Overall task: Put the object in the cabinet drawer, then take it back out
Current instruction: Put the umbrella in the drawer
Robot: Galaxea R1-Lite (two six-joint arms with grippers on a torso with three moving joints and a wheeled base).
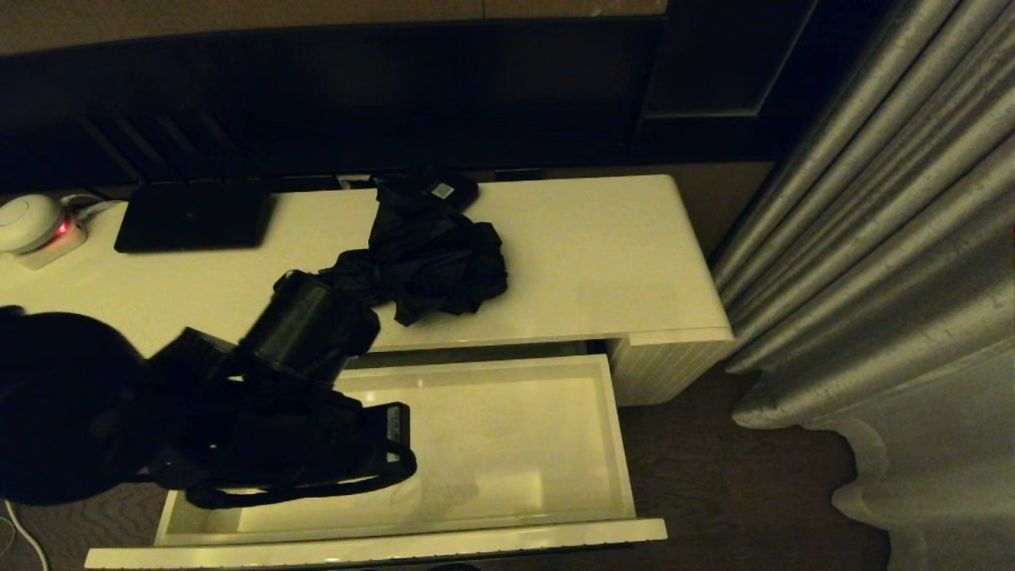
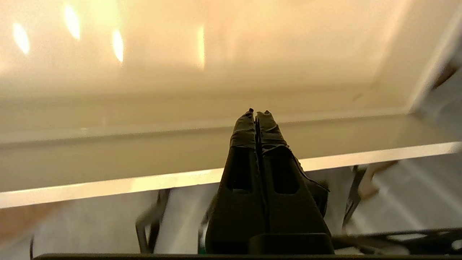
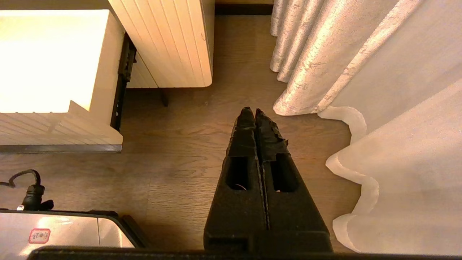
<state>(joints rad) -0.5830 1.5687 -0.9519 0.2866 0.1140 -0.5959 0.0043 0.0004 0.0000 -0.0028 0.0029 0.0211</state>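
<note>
The black folding umbrella (image 1: 432,254) lies in a loose bunch on the cream cabinet top (image 1: 603,246), behind the open cabinet drawer (image 1: 620,444). The drawer's pale inside holds nothing that I can see. My left arm (image 1: 301,412) hangs over the drawer's left part and hides that corner. The left gripper (image 2: 255,112) is shut on nothing, its tips over the drawer's bright rim (image 2: 108,186). The right gripper (image 3: 252,110) is shut and empty above the wooden floor, to the right of the drawer's side wall (image 3: 103,72), out of the head view.
A small black box with a white sticker (image 1: 444,190) sits just behind the umbrella. A flat black device (image 1: 194,214) and a white round device (image 1: 28,222) lie at the back left. Grey curtains (image 1: 888,238) hang to the right of the cabinet.
</note>
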